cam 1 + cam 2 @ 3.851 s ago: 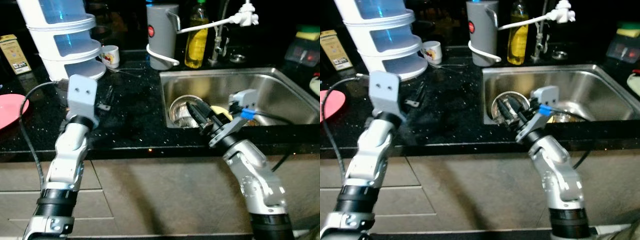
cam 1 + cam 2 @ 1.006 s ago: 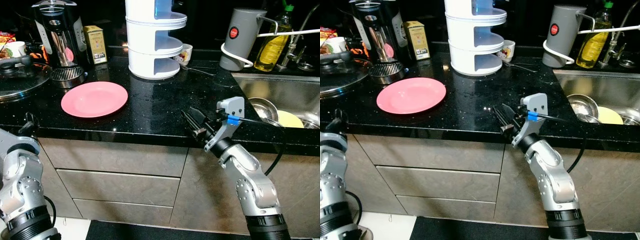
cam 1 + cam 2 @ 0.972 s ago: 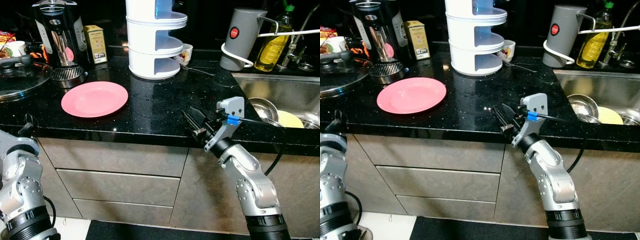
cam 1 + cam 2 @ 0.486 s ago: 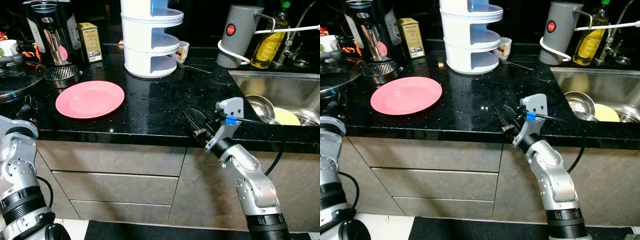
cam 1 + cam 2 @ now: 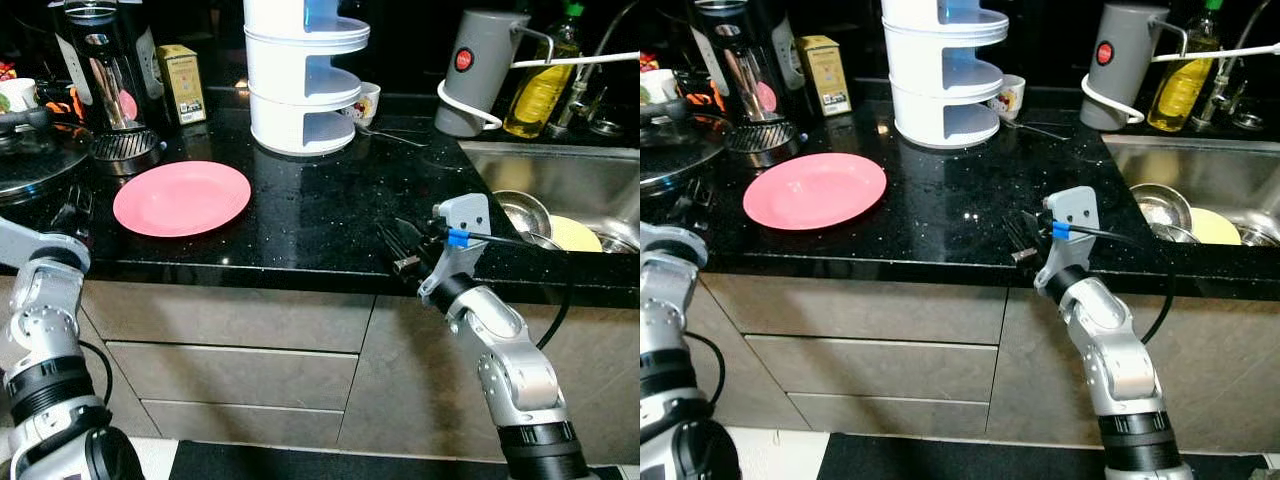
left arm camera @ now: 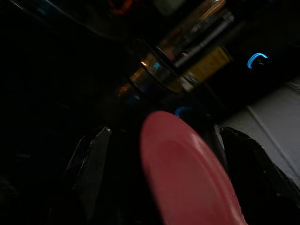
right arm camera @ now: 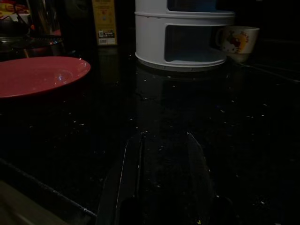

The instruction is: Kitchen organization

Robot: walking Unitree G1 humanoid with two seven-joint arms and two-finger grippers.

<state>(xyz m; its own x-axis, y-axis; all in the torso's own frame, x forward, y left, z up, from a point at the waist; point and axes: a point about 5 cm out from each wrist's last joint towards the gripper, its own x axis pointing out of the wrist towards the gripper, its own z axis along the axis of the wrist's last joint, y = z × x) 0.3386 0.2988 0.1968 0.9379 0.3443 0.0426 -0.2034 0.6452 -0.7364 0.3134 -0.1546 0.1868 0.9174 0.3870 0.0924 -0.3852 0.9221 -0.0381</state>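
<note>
The pink plate [image 5: 181,197] is seen lying flat near the counter's [image 5: 330,215] front edge, left of centre. The left gripper [image 5: 76,205] is held just beside the plate's left rim with fingers spread apart and empty, while the right gripper [image 5: 405,247] is held at the front edge near the sink [image 5: 600,185], fingers parted around nothing.

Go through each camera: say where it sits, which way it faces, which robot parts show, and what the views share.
Left eye view: head camera, facing down at the black counter; both silver arms, right end effector.
Right eye view: same, slightly offset.
Left wrist view: left arm, facing the pink plate between its fingers; left end effector.
Right wrist view: low over the counter, toward the white tiered rack.
Shared: the pink plate.
</note>
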